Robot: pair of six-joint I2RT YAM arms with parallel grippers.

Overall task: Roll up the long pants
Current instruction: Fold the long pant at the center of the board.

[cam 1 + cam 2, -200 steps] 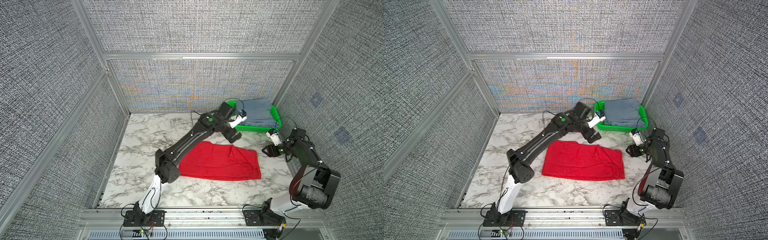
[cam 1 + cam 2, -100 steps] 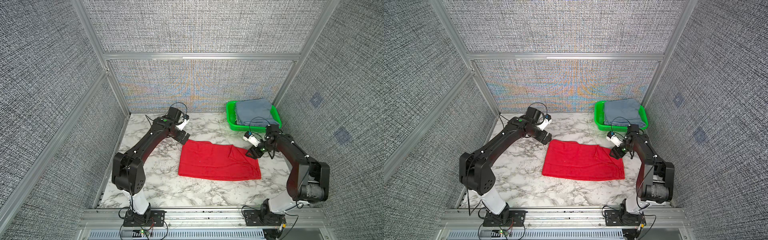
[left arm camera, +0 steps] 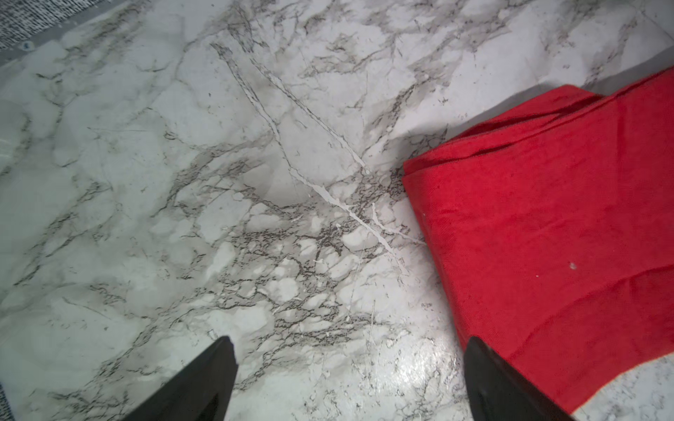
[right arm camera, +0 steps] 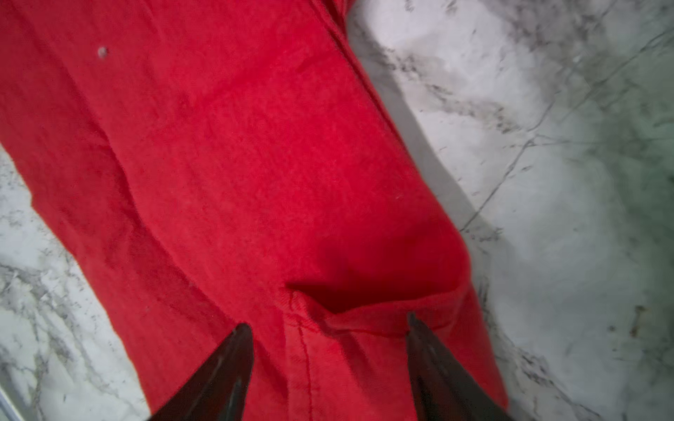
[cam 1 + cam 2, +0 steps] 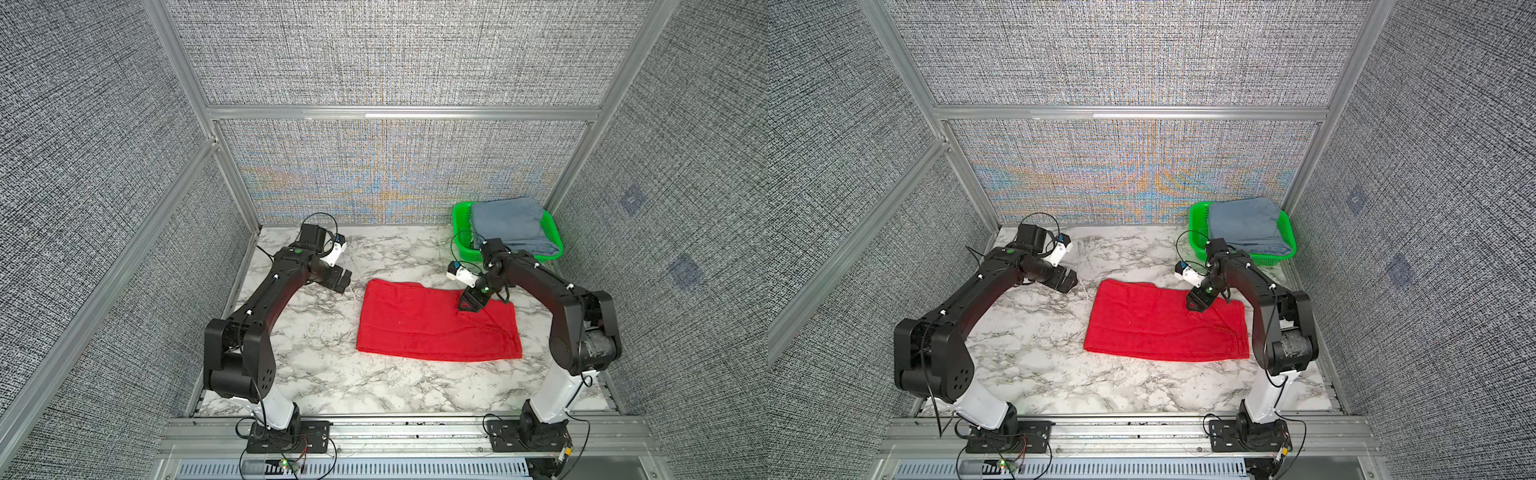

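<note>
Long pants [image 5: 432, 324]: bright red, soft, slightly fuzzy cloth trousers, plain. Condition: folded flat into a broad rectangle, not rolled. Location: on the white, grey-veined marble-pattern surface [image 5: 324, 374], between the two sets of fingers; shown in both top views [image 5: 1158, 324].

Left fingers [image 5: 341, 281]: black, spread wide, holding nothing. Position: over bare surface, just beside the far corner of the pants and apart from the cloth in both top views [image 5: 1066, 280]. In the left wrist view the layered end of the pants [image 3: 547, 237] runs alongside one finger [image 3: 499, 386]. The other finger [image 3: 204, 386] has only marble around it.

Right fingers [image 5: 471, 305]: black, partly spread, pointing down onto the far edge of the pants, towards the end opposite the left fingers. In the right wrist view a raised, stitched hem ridge [image 4: 364, 322] of the pants [image 4: 255, 164] lies across the gap between the two fingertips [image 4: 226, 371], with a shadowed hollow just ahead of it. The fingers are not closed on the cloth. Whether the tips press into it cannot be told.

Basket [image 5: 461, 228]: green plastic mesh, rectangular. Location: beyond the right fingers, at the far corner of the surface, apart from the pants. Contents: one folded blue-grey denim-like garment [image 5: 511, 224], overhanging the rim.
</note>
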